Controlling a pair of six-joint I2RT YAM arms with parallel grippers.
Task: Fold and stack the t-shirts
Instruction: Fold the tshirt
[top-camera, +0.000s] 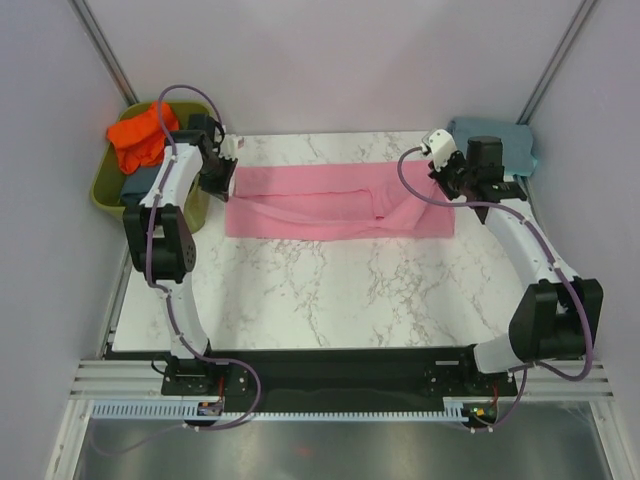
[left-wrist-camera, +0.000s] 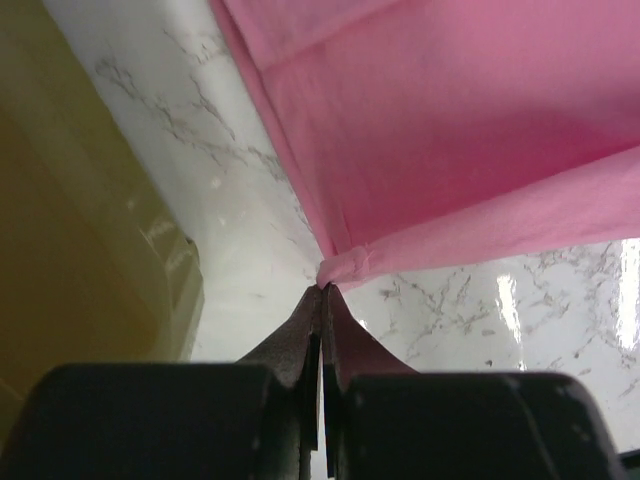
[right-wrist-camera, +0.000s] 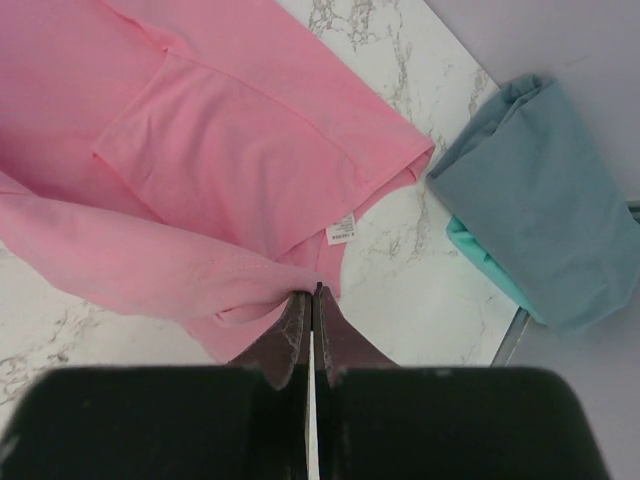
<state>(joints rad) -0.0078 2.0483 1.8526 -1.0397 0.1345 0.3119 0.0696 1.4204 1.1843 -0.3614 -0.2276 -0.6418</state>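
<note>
The pink t-shirt (top-camera: 335, 200) lies folded lengthwise across the far part of the marble table. My left gripper (top-camera: 228, 172) is shut on its left corner (left-wrist-camera: 345, 265). My right gripper (top-camera: 447, 183) is shut on a fold at its right end (right-wrist-camera: 300, 285), next to the white neck label (right-wrist-camera: 342, 228). A grey-blue t-shirt (top-camera: 495, 140) lies folded at the far right corner over a turquoise one (right-wrist-camera: 490, 268). An orange t-shirt (top-camera: 140, 135) hangs out of the tub at far left, with a slate-blue one (top-camera: 133, 187) below it.
The olive-green tub (top-camera: 108, 180) stands on the table's far left corner, close to my left arm; its wall fills the left of the left wrist view (left-wrist-camera: 70, 230). Marble table (top-camera: 330, 290) spreads in front of the pink shirt. Grey walls enclose the back and sides.
</note>
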